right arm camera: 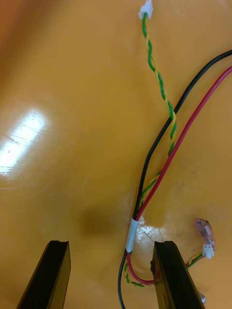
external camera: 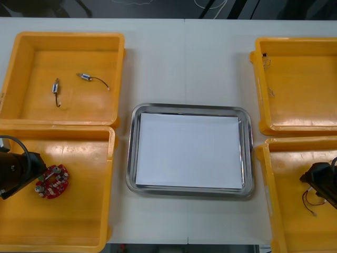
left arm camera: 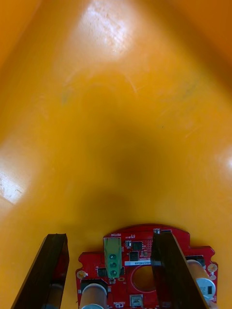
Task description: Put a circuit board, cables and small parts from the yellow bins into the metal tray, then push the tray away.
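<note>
A round red circuit board [external camera: 52, 181] lies in the near left yellow bin [external camera: 79, 221]. My left gripper [external camera: 39, 176] is at the board's edge. In the left wrist view it [left arm camera: 110, 273] stands open over the board [left arm camera: 140, 251], one finger [left arm camera: 169, 270] above the board and the other beside it. My right gripper [external camera: 316, 180] hangs in the near right yellow bin [external camera: 279, 211] over a cable bundle [external camera: 311, 201]. There it [right arm camera: 111, 275] is open, the black and red cable's white sleeve [right arm camera: 131, 236] between its fingers. A green and yellow twisted cable [right arm camera: 159, 82] runs alongside.
The metal tray [external camera: 189, 108], white inside, sits in the middle between the bins. The far left bin [external camera: 31, 105] holds two small metal parts [external camera: 56, 87] [external camera: 84, 77] with thin wires. The far right bin [external camera: 305, 116] has small bits by its left wall [external camera: 270, 92].
</note>
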You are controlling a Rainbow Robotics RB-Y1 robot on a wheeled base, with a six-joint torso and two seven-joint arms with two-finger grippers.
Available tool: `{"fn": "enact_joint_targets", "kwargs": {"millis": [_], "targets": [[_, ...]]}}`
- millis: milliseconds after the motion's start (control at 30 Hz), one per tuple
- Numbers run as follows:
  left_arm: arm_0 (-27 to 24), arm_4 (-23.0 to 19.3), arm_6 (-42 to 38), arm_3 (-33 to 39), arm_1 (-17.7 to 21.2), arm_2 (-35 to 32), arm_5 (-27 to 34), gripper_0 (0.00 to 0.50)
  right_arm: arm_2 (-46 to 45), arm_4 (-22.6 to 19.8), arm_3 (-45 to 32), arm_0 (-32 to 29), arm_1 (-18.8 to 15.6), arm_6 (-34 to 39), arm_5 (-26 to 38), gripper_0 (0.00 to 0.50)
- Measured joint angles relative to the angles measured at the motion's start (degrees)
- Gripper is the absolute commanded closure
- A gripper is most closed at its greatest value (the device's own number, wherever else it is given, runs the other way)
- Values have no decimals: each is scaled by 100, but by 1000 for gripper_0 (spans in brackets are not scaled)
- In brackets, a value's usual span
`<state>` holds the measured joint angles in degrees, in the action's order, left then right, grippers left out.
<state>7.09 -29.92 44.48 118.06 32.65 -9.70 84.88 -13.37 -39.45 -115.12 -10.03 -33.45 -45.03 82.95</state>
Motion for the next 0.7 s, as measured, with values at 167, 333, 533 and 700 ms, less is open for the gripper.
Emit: {"fn": "enact_joint_targets", "kwargs": {"millis": [167,333,533,700], "targets": [[61,14,0,-1,0,47,-52,0,92,107,8,-113,0,0,-280,11],[119,34,1,-2,0,51,-115,0,180,185,9,-206,0,0,-410,14],[120,38,2,-2,0,52,-139,0,235,255,12,-237,0,0,-534,46],[121,38,2,-2,0,53,-141,0,275,309,13,-278,0,0,-696,46]]}}
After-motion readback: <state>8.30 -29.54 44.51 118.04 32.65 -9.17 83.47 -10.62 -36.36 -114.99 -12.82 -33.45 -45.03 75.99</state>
